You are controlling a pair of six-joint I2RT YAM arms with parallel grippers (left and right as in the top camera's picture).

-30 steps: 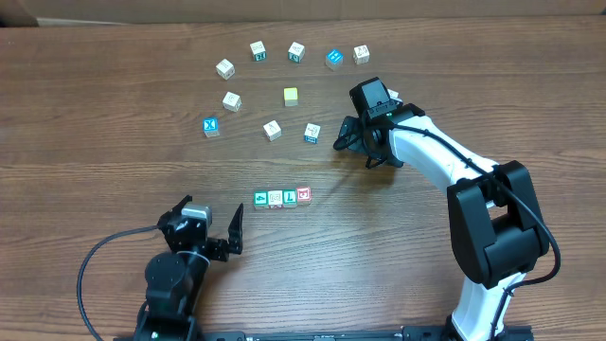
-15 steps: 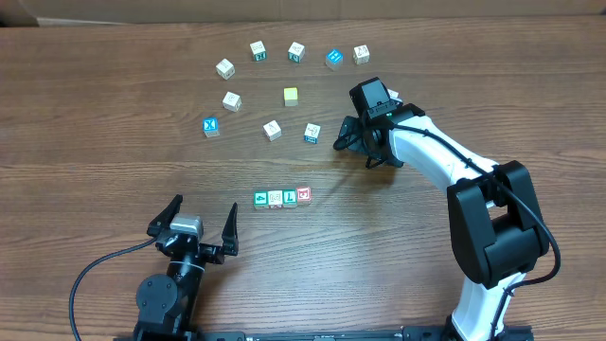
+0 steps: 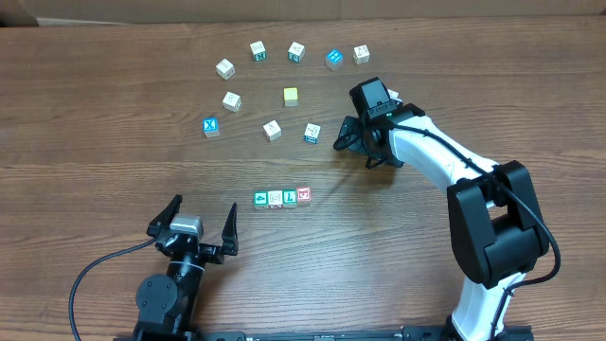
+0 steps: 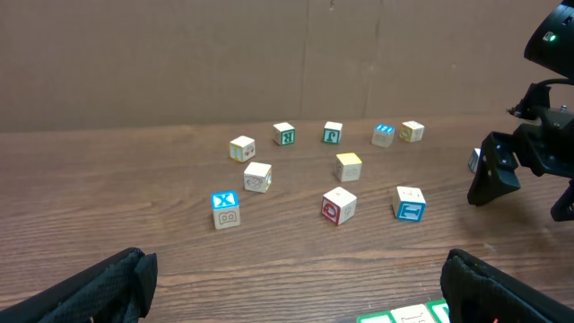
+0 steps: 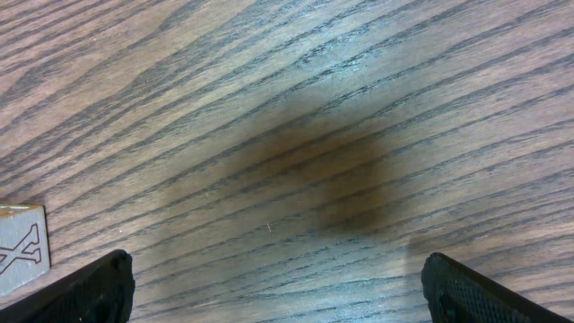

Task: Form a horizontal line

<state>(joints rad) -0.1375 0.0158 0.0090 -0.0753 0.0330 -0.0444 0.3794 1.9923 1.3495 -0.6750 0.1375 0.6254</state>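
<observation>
Now, the row of four letter cubes (image 3: 282, 197) sits side by side on the desk (image 3: 95, 142); left pincer (image 3: 205, 205) spread wide, empty, right pincer (image 3: 357, 147) likewise.

robotics lab test bench, evidenced by a black arm (image 3: 169, 294) and a white arm (image 3: 431, 156) mounted at one wood-grain table (image 3: 95, 152) before a plain cardboard backdrop (image 4: 179, 63).

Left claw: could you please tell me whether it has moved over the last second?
Yes, the left claw rose a little and turned slightly.
</observation>
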